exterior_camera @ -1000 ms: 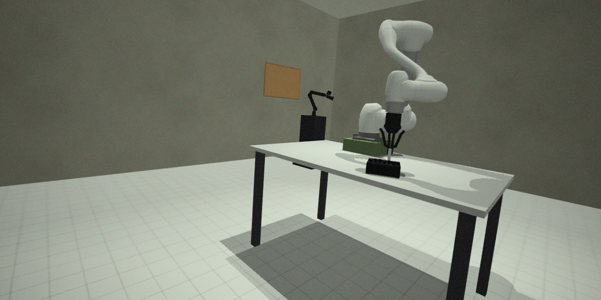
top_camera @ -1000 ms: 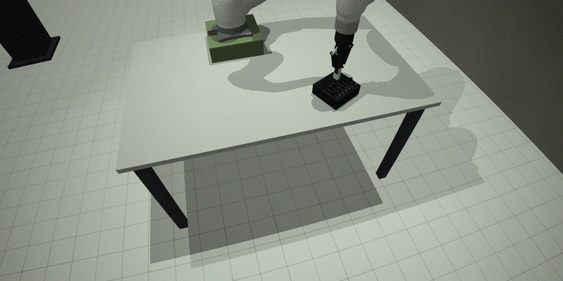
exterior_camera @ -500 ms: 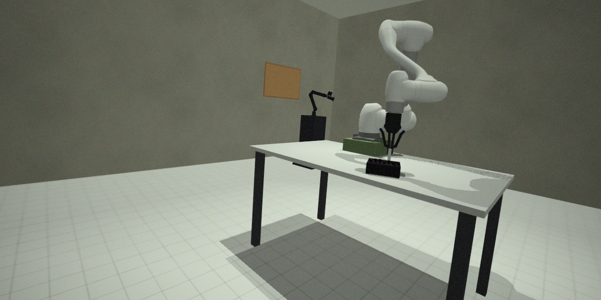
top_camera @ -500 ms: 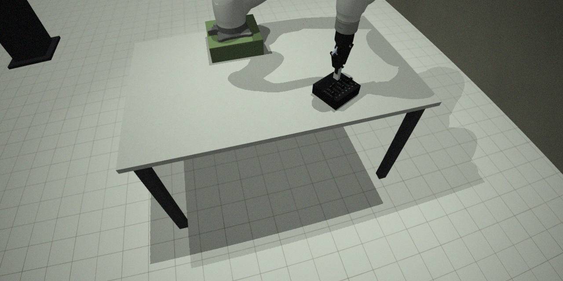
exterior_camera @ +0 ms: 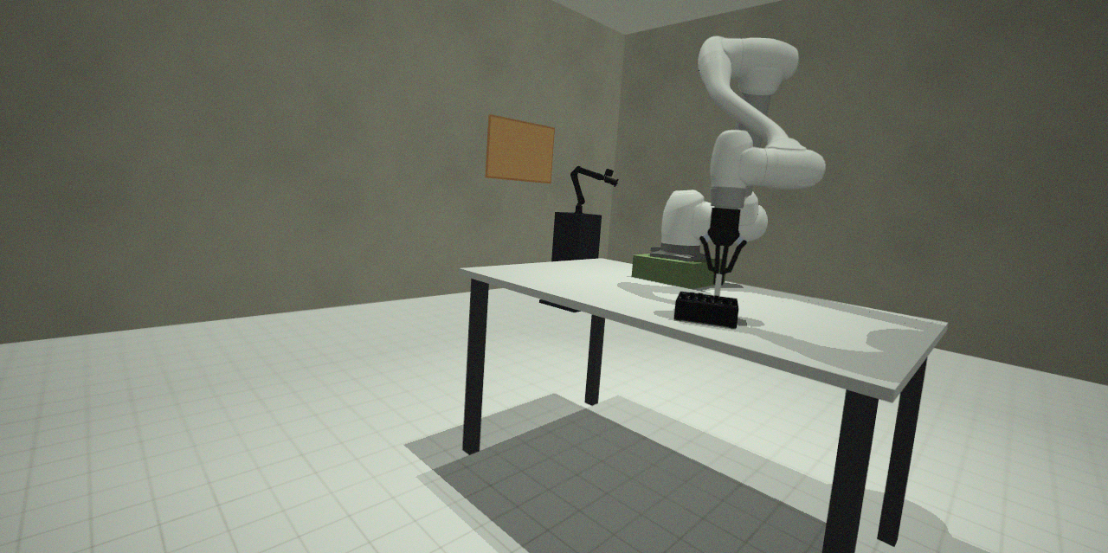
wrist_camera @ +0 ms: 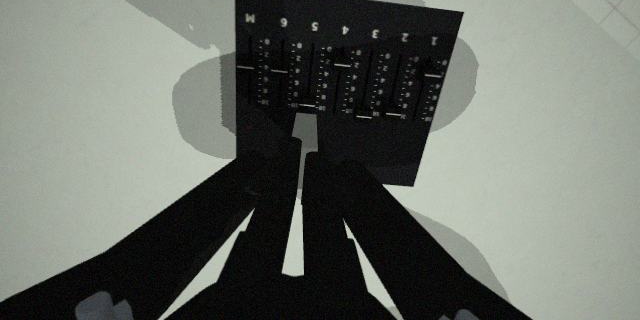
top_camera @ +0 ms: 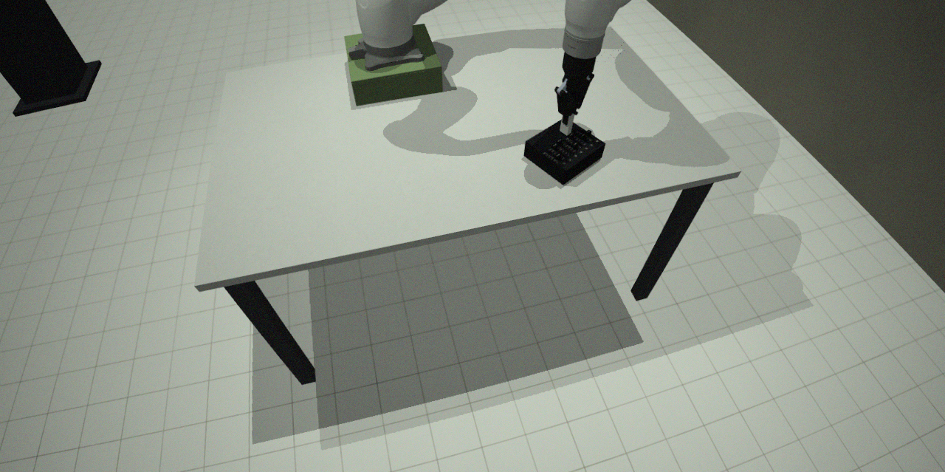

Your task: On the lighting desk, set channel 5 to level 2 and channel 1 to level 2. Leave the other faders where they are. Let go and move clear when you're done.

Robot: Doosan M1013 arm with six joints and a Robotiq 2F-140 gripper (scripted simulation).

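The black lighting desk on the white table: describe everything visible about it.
The black box-shaped lighting desk lies flat near the white table's front edge. Seven fader slots are labelled M, 6 to 1, with numbered scales. Channel 5's fader cap sits at its scale's 10 end, just ahead of the shut gripper; contact is unclear.

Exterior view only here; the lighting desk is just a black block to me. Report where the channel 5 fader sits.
Observer: In the wrist view, the channel 5 fader sits at the 10 end of its scale, the end nearest the gripper.
Operator: Give me the gripper's state.
Observer: Shut, holding nothing. Its tip lines up with channel 5's slot, just short of the cap.
Operator: Now channel 1.
Observer: The channel 1 fader sits towards the 0 end, roughly at the 2 mark. The numerals are too small to be sure.
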